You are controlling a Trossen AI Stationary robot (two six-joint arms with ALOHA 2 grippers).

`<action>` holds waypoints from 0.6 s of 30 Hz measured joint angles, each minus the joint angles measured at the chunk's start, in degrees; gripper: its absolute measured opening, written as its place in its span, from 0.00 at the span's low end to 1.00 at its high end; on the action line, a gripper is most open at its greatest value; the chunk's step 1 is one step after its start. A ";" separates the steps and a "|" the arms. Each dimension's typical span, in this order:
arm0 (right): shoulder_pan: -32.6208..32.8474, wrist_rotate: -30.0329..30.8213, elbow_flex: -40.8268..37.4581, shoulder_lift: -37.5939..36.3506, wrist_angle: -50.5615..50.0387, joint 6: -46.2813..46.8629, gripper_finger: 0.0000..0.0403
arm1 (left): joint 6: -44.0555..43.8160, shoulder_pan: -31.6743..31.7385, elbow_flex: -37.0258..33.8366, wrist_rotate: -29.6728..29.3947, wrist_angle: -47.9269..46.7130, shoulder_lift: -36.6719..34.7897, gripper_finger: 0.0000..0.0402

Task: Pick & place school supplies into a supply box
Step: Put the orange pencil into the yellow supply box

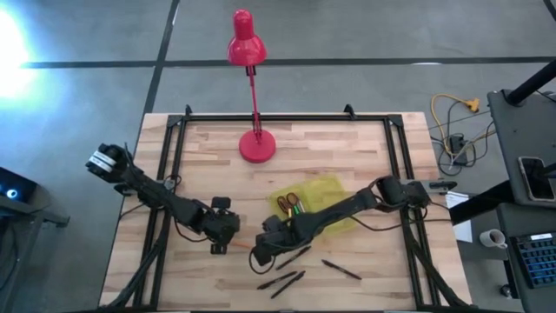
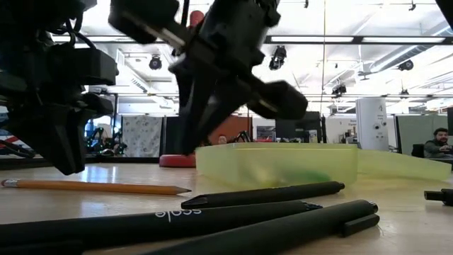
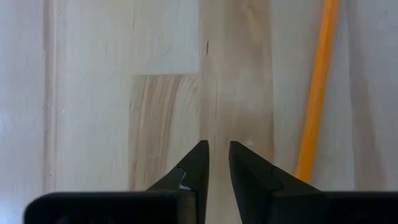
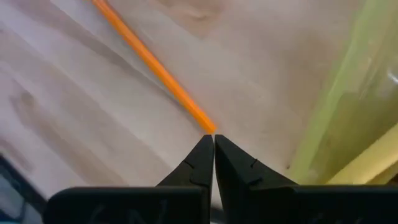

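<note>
You are looking down on a wooden table (image 1: 347, 152) with the supply box (image 1: 323, 193), a translucent yellow-green case, lying open near its middle. Take that box as your landmark.

Inside the box, red-handled scissors (image 1: 287, 204) and what looks like a green marker (image 2: 309, 174) already lie, so part of the job appears done. Most of it remains. Several black pens (image 1: 341, 269) lie loose on the wood on the near side of the box, some close together and one a little apart. An orange pencil (image 2: 92, 187) also lies flat on the table, off the box's left end, between the two arms.

Your right gripper (image 4: 213, 138) reaches across the box and hangs low just past its left near corner. Its fingers are pressed together with nothing between them, and their tips point at one end of the orange pencil without clearly gripping it.

Your left gripper (image 3: 217, 149) hangs low, farther to the left of the box. Its fingers stand slightly apart, a narrow gap between them, holding nothing. The orange pencil runs just beside one finger rather than between them.

A red desk lamp (image 1: 254, 139) stands on the far side of the box, clear of the work.

By the look of it, the pencil is the item in hand, and every pen has yet to go in.
</note>
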 joint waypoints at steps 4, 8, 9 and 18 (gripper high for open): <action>0.16 -0.25 0.15 0.80 -0.28 -6.27 0.02 | 0.50 -1.19 0.12 0.02 -0.06 -2.32 0.12; 0.34 -0.07 -0.36 0.80 -1.84 -9.67 0.02 | 0.63 -3.26 -0.56 0.05 -0.09 -5.26 0.12; 0.37 0.13 -0.45 0.89 -2.46 -10.03 0.02 | 0.63 -3.99 -0.74 0.04 0.00 -6.08 0.12; 0.32 0.69 -0.37 0.84 -2.26 -11.40 0.02 | 0.63 -11.49 -2.69 0.15 -0.01 -10.32 0.18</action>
